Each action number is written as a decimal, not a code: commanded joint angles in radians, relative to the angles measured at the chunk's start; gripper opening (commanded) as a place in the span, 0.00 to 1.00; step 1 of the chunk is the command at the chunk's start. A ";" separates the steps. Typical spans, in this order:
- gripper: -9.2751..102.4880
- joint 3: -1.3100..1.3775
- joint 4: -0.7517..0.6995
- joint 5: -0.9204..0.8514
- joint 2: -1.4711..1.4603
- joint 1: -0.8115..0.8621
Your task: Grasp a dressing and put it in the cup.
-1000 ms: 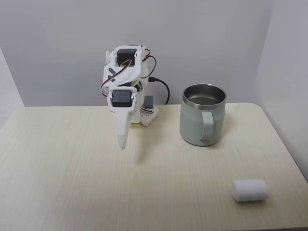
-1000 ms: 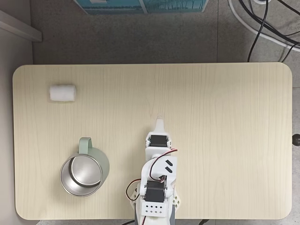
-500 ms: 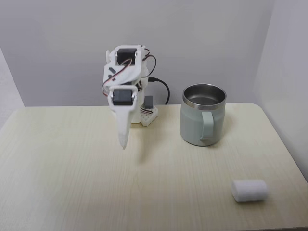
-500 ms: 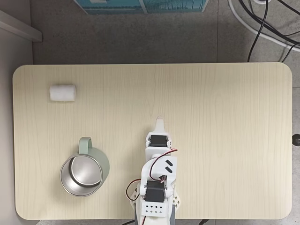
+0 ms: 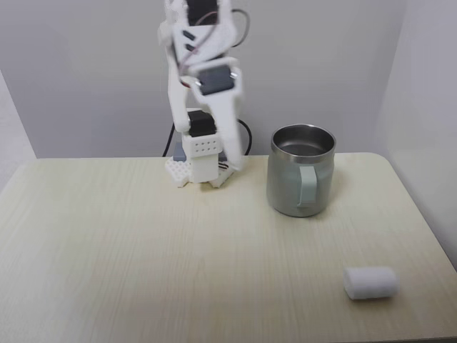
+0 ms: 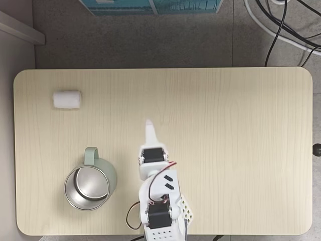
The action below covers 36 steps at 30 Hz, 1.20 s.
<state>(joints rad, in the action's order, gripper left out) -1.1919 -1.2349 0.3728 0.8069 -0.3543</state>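
Fixed views show me the end effector (image 6: 149, 124) closed and empty, raised above the bench (image 6: 241, 150) on an upright arm. I see the dressing (image 6: 67, 99) lying far from it, beyond the cup (image 6: 88, 186).

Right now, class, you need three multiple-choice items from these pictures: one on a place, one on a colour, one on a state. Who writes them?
1. In the top-down fixed view, the dressing lies:
A. inside the cup
B. near the table's far left corner
C. under the gripper

2. The cup's outside is:
A. red
B. black
C. pale green

3. The cup is:
A. upright
B. tipped over
C. upside down

Answers: 1 B, the roll lies apart from the cup. 2 C, its wall and handle are mint. 3 A, its open steel rim faces up.
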 commanded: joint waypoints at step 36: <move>0.31 -1.456 -0.328 0.285 1.775 -0.459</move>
<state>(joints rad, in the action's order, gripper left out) -2.5280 -1.5156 0.6688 2.5449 -0.8084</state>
